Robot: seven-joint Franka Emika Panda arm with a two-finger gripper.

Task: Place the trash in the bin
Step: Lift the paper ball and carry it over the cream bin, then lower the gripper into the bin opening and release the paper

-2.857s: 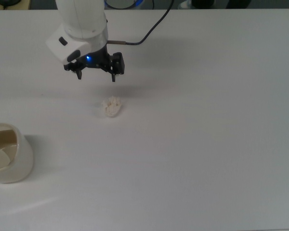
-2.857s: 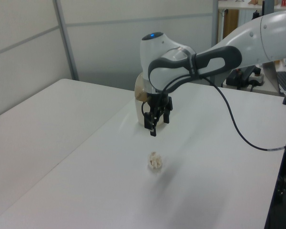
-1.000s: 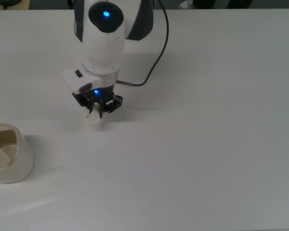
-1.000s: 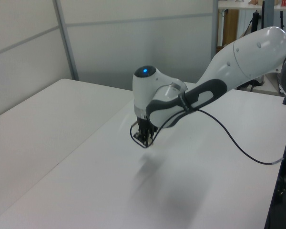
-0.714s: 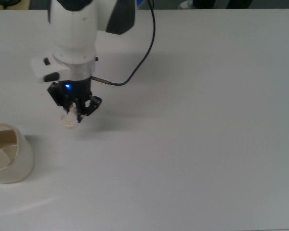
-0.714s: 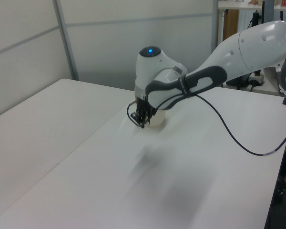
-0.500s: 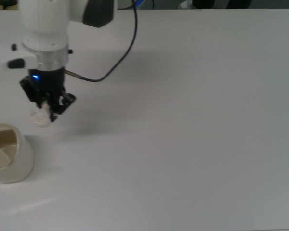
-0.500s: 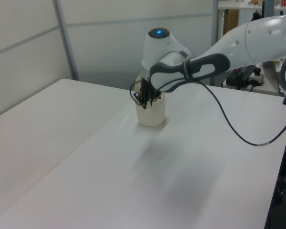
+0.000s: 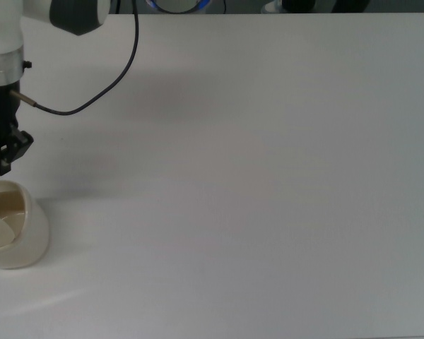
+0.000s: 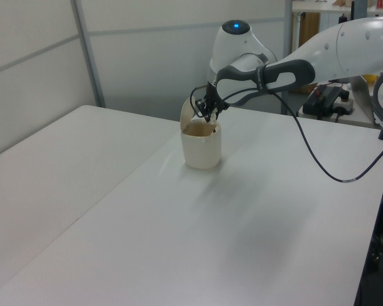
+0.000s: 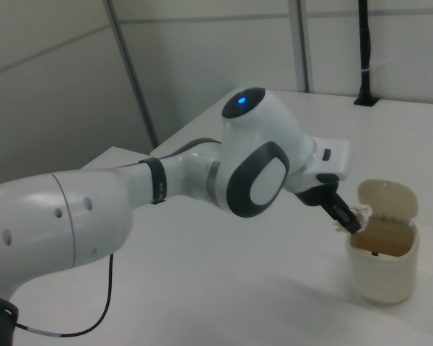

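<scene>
One bin point(image 10: 202, 145), one wad of trash point(image 11: 341, 225), one claw point(image 10: 209, 112) on the white bench point(image 9: 268, 176). The claw is pinched tight on the trash, poised just over the bin's open mouth. Inside the bin only beige wall and the raised flap point(image 11: 387, 197) show. In the top view the trash is barely a sliver at the left edge, and the bin is cut off there.

The end effector point(image 10: 209, 112) holds the trash point(image 11: 340, 223) just above the bin point(image 10: 202, 148) on the table point(image 10: 179, 242)
</scene>
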